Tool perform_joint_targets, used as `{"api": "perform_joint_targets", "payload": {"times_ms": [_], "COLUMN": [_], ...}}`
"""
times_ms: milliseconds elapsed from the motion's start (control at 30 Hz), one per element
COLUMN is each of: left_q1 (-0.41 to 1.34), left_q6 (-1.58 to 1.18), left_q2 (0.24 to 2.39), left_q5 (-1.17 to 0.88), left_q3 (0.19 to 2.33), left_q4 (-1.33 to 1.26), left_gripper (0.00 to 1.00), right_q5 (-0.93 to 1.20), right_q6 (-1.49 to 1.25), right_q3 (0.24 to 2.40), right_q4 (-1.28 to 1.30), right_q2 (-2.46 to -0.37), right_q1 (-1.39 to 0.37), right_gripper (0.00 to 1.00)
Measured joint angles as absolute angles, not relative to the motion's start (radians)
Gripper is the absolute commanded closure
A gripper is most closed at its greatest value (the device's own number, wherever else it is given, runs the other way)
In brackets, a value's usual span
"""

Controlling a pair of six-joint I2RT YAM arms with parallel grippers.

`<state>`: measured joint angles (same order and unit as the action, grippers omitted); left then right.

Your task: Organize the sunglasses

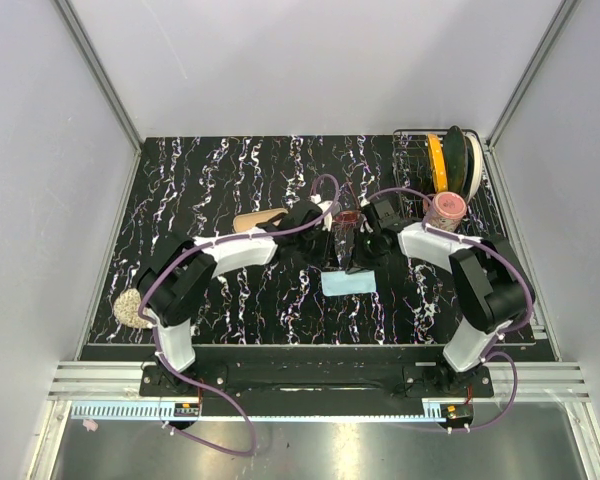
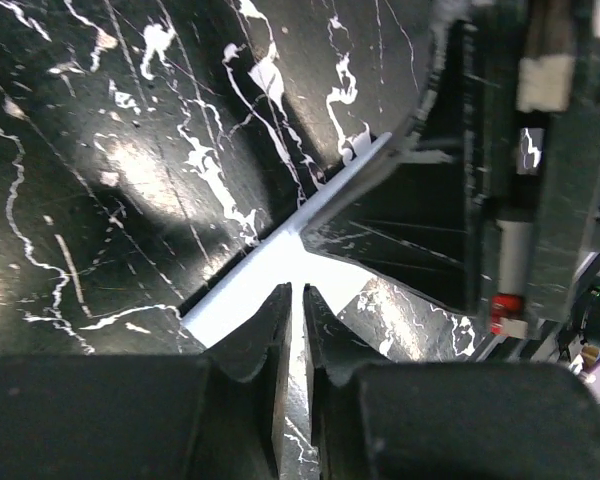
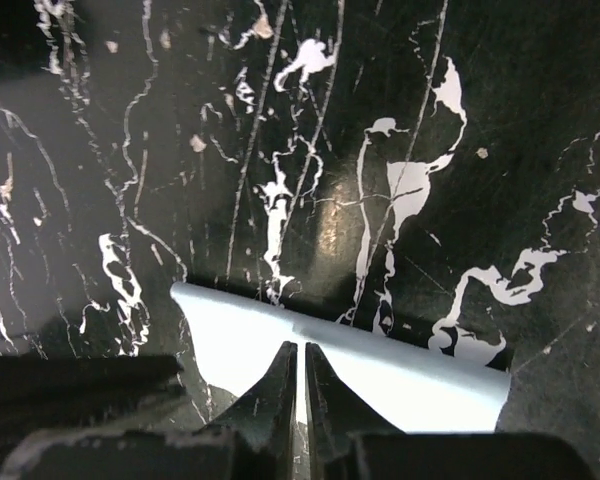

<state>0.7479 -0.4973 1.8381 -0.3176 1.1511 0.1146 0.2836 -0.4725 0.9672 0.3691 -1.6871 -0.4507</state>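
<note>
The sunglasses, red-pink, lie on the black marble table just beyond both grippers; neither wrist view shows them. A light blue cloth lies flat at the middle of the table. My left gripper and right gripper meet nose to nose above its far edge. In the left wrist view the jaws of the left gripper stand a thin slit apart over the cloth, with nothing between them. In the right wrist view the right gripper looks the same over the cloth.
A tan oblong item lies left of centre and a round speckled piece at the left edge. A rack with plates and a pink cup stand back right.
</note>
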Motion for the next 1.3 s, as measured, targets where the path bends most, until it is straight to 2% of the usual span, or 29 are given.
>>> {"api": "perform_joint_targets", "payload": {"times_ms": [767,1300], "left_q1": [0.76,0.753], "left_q6": [-0.527,-0.548], "left_q2": [1.935,1.935], "left_q5": [-0.238,-0.224], "left_q3": [1.184,1.185], "left_q4": [0.216,0.222], "left_gripper": [0.92,0.93], "right_q5": [0.283,0.093], "right_q6": [-0.543,-0.582], "right_q3": [0.972,0.967], "right_q4": [0.312,0.345], "right_q2": [-1.762,-1.721], "right_q1": [-0.451,-0.451], "right_gripper": [0.91,0.88]}}
